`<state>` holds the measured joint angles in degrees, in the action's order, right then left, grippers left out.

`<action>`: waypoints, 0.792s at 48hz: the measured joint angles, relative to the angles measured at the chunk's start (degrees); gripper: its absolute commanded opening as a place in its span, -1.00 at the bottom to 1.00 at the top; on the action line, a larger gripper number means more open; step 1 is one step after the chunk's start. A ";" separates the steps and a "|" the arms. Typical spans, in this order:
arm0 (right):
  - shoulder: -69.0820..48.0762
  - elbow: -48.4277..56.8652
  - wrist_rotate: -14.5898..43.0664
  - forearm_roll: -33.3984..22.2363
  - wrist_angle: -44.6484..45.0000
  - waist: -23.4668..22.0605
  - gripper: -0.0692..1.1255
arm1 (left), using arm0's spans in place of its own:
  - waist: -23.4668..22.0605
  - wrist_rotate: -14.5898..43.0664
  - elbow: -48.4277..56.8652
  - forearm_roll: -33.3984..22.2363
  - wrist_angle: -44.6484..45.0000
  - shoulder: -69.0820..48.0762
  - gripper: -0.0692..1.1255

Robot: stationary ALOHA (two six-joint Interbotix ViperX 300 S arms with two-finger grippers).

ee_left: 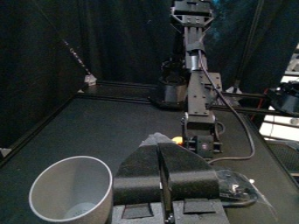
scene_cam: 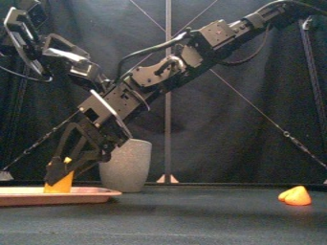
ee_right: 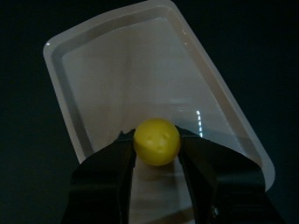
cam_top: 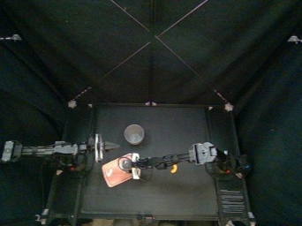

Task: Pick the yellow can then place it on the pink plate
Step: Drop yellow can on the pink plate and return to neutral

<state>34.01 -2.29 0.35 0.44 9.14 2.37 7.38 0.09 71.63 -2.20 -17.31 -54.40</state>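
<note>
Right gripper: the right gripper (scene_cam: 60, 176) was clamped on the yellow can (ee_right: 156, 141), one black jaw on each side of it. It pointed down toward the left part of the table (cam_top: 177, 190).
Right arm: it came in from the right and reached past the middle. In the front view it sloped steeply down to the left.
Yellow can: it sat between the jaw tips, low over the pink plate, and showed a rounded yellow face in the right wrist view. Whether it touched the plate could not be told.
Pink plate: the pink plate (scene_cam: 96, 193) lay flat on the left front part of the table, directly beneath the held can.
Grey cup: the tall grey cup (scene_cam: 125, 165) stood upright behind the plate, apart from it.
Left gripper: the left gripper (ee_left: 163, 150) hung at the table's left side, near the cup. Its jaws were pressed together with nothing between them.
Orange toy: a small orange toy (scene_cam: 295, 195) lay on the table far to the right, well apart from the plate.
</note>
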 measured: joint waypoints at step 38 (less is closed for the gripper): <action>-2.46 2.37 -0.44 -1.76 -4.39 0.09 0.77 | 0.18 -0.09 0.00 -0.35 0.09 0.00 -0.87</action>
